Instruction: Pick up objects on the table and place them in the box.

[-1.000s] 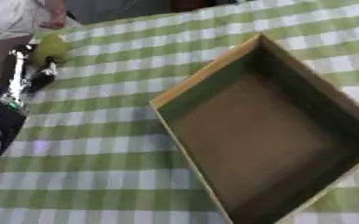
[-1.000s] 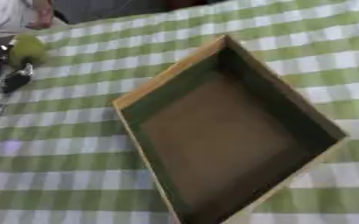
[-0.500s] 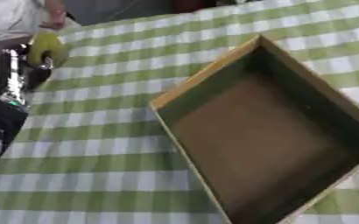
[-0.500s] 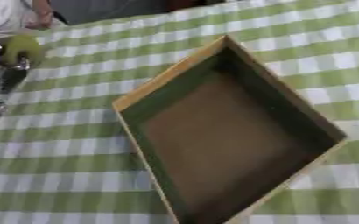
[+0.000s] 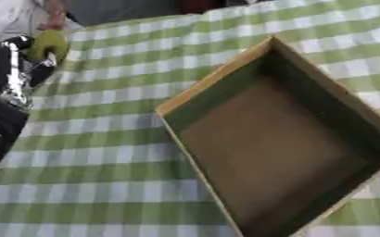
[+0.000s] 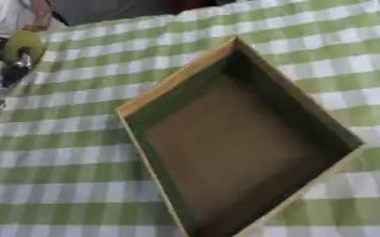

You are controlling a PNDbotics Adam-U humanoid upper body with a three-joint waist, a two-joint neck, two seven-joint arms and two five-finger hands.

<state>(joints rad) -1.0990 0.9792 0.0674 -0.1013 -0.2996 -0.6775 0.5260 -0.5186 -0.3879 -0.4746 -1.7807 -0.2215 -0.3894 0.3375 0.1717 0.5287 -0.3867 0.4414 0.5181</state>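
A small yellow-green rounded object (image 5: 49,42) is at the far left of the green-and-white checked table. My left hand (image 5: 19,74), black and silver, comes in along the left edge, and its fingers curl round the underside of the object. An open cardboard box (image 5: 213,77) lies askew at the centre right, its brown floor bare. My right hand shows in no view.
The checked tablecloth (image 5: 88,152) stretches between my left arm and the box. The box's near corner runs out past the lower edge of the view. Beyond the table's far edge lies a dark area (image 5: 120,8).
The yellow-green object and my left hand's fingers have shifted slightly toward the far edge. The box has stayed put.
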